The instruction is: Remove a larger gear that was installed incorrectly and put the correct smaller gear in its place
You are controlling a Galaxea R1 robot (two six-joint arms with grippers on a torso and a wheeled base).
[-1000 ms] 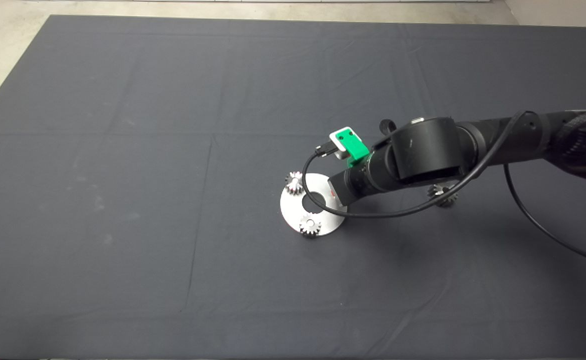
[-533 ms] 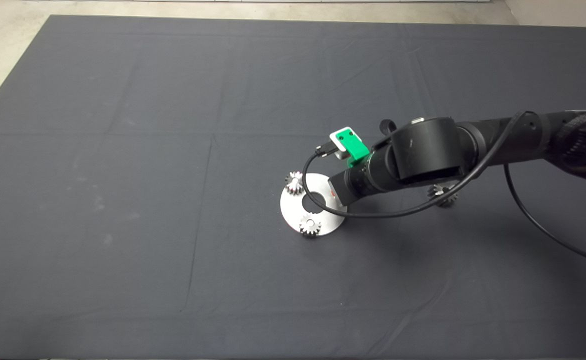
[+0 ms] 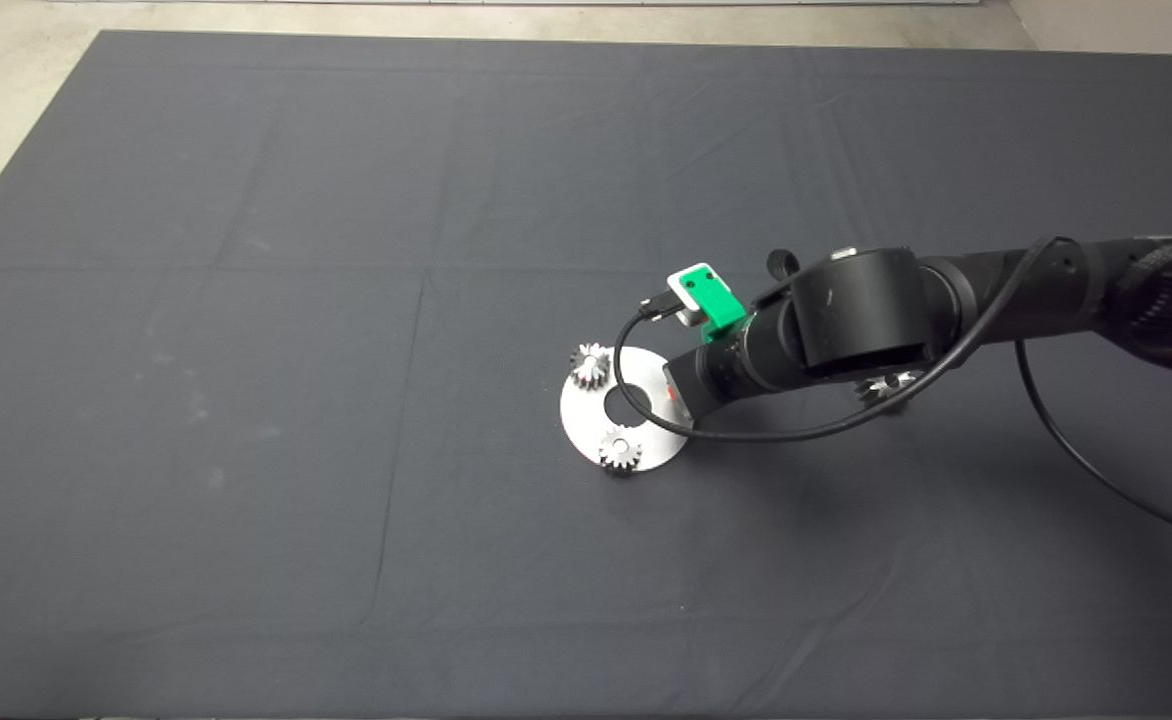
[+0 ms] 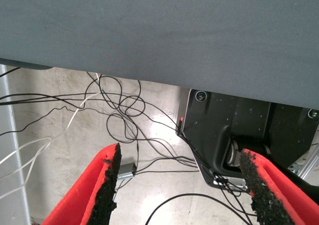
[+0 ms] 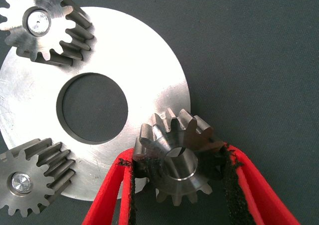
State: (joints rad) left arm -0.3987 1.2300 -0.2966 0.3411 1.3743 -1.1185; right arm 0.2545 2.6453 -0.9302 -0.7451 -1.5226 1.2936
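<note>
The right claw [image 5: 177, 185] is clamped on the smaller gear [image 5: 178, 160], holding it over the rim of the steel disc [image 5: 149, 60] — likely to seat it beside the 2 small gears [image 5: 42, 25] there. The larger gear [image 3: 886, 385] lies right of the disc, mostly hidden. The left claw [image 4: 182, 185] hangs parked off the surface — spread apart.

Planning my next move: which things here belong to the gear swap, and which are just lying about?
Job: smaller gear in right claw; plate; larger gear on the mat.
Lying about: two pinned small gears; floor cables; left claw, idle.
</note>
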